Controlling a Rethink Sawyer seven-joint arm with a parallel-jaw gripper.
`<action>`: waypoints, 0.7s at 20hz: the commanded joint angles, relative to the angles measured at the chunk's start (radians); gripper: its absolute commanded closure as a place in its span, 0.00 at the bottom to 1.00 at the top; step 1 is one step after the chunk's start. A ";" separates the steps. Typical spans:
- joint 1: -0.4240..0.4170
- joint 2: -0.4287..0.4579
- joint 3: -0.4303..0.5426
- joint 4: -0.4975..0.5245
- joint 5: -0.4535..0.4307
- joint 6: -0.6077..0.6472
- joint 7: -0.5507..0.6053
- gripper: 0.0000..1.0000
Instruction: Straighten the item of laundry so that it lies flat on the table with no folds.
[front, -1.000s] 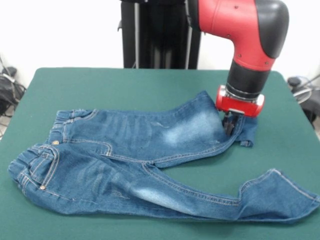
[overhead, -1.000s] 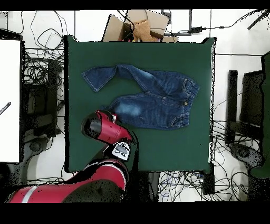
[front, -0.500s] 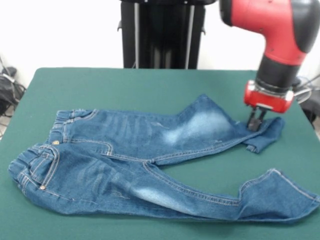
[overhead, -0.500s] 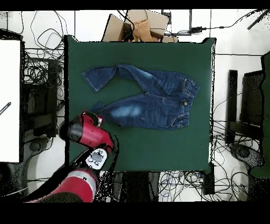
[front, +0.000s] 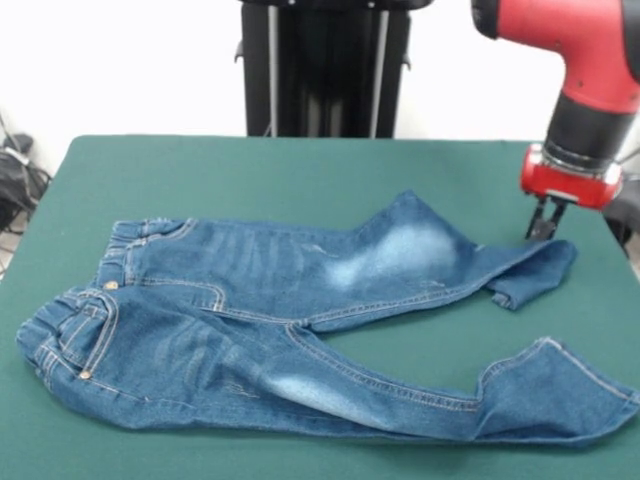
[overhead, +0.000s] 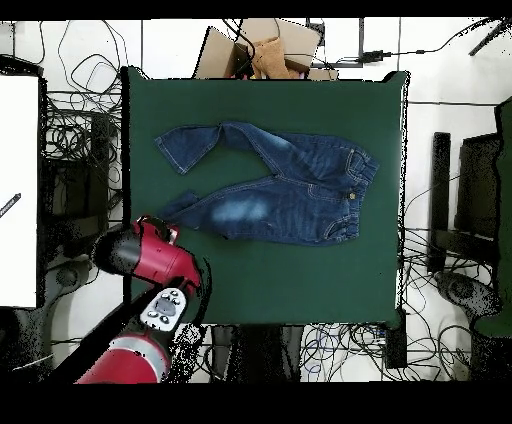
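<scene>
While the dark green cloth-covered worktop (front: 300, 165) fills most of the front view, a small pair of blue denim jeans (front: 250, 300) lies across its middle, its long axis parallel to the worktop's long edges. The gathered elastic waistband (front: 60, 310) sits toward the left edge in the front view, and both legs reach toward the right edge. The near leg (front: 520, 395) lies fairly flat and ends close to the near right corner. The far leg (front: 420, 255), with a faded pale patch, narrows to a cuff (front: 535, 270) that looks creased or partly doubled over.

A red and black arm (front: 590, 60) comes down by the right edge. Its end effector (front: 542, 222) hangs just above and beyond that far cuff, apart from the cloth and grasping nothing; the dark fingers look drawn close together, though I cannot tell for certain whether they are released or clenched.

The denim looks soft and limp, with tan stitching and a small brass button (front: 110, 285) near the waistband. The cuff lies just below and toward the waistband side of the end effector.
</scene>
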 joint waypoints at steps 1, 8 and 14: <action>-0.255 -0.043 0.185 0.120 -0.133 -0.138 0.158 1.00; -0.358 -0.049 0.147 0.102 -0.295 -0.100 0.103 1.00; -0.384 -0.056 0.106 0.056 -0.349 -0.031 0.103 1.00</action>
